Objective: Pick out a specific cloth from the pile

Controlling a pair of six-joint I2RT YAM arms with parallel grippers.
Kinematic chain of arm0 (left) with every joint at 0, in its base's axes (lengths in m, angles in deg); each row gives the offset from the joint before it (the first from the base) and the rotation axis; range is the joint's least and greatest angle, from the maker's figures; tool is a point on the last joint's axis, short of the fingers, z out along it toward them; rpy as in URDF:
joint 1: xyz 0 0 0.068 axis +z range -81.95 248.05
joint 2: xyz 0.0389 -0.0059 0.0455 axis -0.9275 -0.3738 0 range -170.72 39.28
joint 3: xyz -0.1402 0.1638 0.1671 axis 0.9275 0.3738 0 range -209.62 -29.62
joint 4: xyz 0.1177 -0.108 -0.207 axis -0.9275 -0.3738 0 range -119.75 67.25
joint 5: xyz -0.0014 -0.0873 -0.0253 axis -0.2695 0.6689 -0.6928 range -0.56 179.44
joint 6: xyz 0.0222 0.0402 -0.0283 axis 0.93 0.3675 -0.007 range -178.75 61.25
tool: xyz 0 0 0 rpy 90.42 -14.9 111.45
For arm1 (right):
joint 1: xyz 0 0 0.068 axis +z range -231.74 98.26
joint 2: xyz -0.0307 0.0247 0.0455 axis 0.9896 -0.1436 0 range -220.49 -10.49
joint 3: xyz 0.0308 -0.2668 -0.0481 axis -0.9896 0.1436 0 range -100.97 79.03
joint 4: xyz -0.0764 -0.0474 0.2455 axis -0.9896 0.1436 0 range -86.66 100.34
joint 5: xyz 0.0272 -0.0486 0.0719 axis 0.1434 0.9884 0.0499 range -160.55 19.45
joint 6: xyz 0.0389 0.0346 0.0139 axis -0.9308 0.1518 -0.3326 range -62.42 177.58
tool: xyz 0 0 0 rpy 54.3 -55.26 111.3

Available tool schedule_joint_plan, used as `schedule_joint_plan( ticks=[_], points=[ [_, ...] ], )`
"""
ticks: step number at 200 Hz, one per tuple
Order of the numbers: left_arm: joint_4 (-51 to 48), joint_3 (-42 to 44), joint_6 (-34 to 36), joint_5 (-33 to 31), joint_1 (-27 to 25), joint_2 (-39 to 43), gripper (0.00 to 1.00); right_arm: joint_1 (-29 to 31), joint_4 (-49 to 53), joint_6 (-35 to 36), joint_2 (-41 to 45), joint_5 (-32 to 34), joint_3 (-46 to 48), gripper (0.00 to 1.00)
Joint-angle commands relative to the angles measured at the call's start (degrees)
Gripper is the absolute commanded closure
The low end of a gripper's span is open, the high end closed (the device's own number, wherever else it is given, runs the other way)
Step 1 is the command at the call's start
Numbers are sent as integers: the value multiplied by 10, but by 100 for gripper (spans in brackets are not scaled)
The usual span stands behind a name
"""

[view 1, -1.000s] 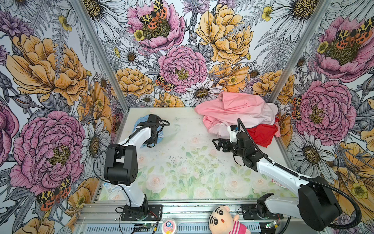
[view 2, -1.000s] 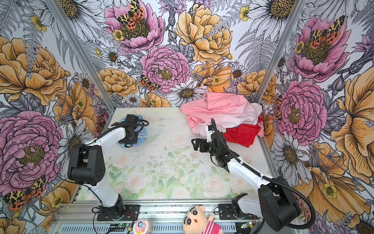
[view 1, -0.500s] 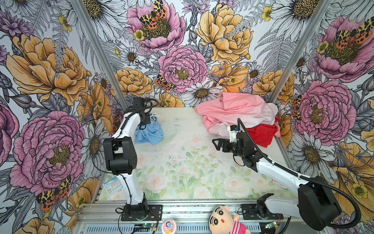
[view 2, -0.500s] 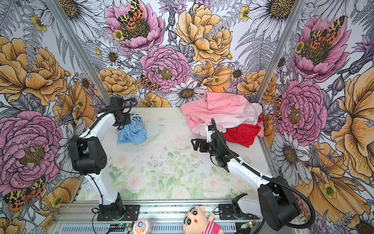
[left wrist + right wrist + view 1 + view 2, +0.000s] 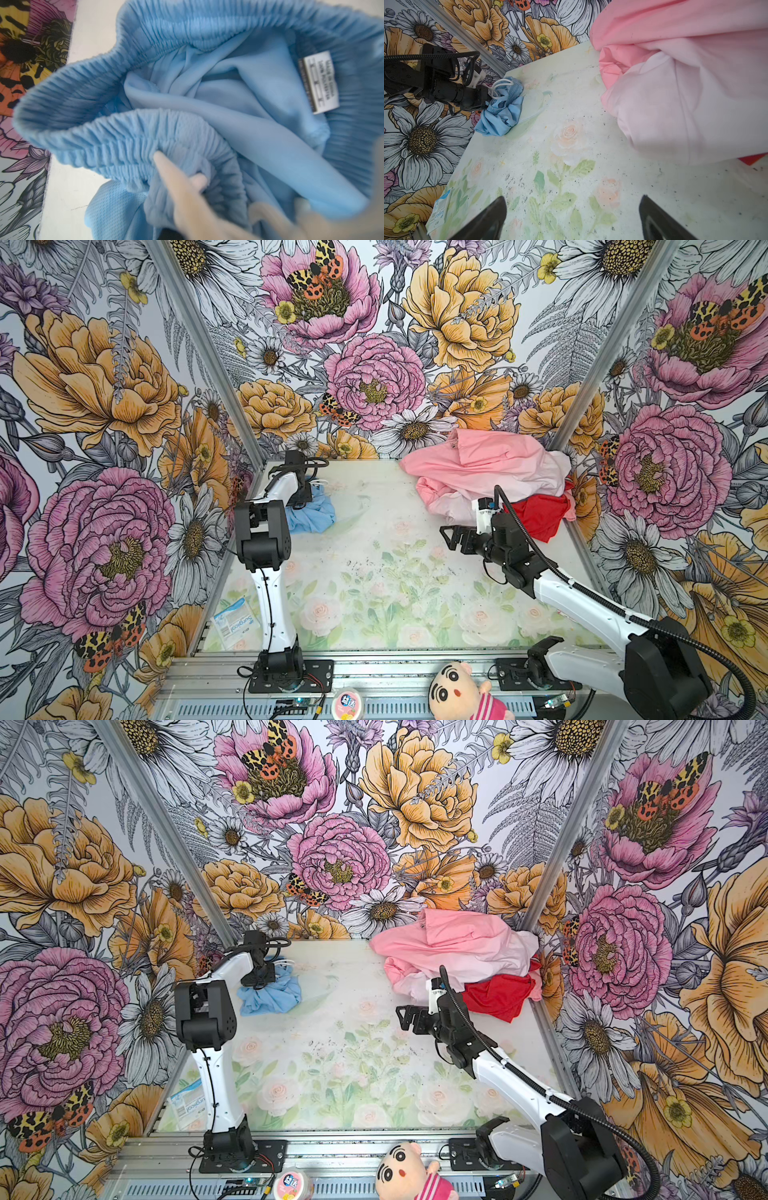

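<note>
Camera setup on my rig: the stereo head sits high above the front edge, looking down toward the back wall (image 5: 374, 364). Both top views take in the whole table (image 5: 374, 539), with only a slight sideways shift between them. My left wrist cam is jammed right against the cloth (image 5: 228, 104), blue filling nearly everything. The pale smear (image 5: 187, 197) up close might be cord or my own fingers, too blurry to call. My right wrist cam hangs low, looking across the table at the far corner, my right fingertips (image 5: 492, 220) poking in and the pile (image 5: 675, 93) close alongside. It catches that same cloth from afar, as both top views do.
</note>
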Motion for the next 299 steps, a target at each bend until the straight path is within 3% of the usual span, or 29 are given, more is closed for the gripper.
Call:
schedule_joint_plan(
  ticks=[1, 75, 94, 117, 136, 155, 236, 245, 259, 299],
  points=[
    [-14, -7, 3, 25, -1, -39, 97, -2, 8, 2, -6, 1, -14, 0],
    [-36, -192, -4, 34, -6, -139, 95, -2, 37, -3, 31, 15, -18, 1],
    [-46, -226, -1, 33, -6, -149, 81, -2, 45, -9, 49, 28, -6, 0],
    [-43, -236, 9, 39, -6, -128, 75, -3, 46, -11, 62, 42, 5, 1],
    [-44, -229, 9, 37, -4, -95, 54, -3, 46, -7, 53, 39, 0, 1],
    [-39, -204, 9, 43, -4, -50, 44, -3, 45, -5, 39, 32, -12, 0],
    [-5, 11, 2, 38, -8, 167, 10, -4, 26, 20, 13, 11, -18, 0],
    [20, 64, -12, 37, -11, 217, 2, -9, 27, 29, 18, 7, -22, 0],
    [89, 177, -36, 34, -20, 334, 1, -26, 30, 43, 31, 2, -27, 1],
    [435, 572, -73, -147, -69, 623, 1, -86, 23, 130, 64, 33, -25, 1]
  ],
)
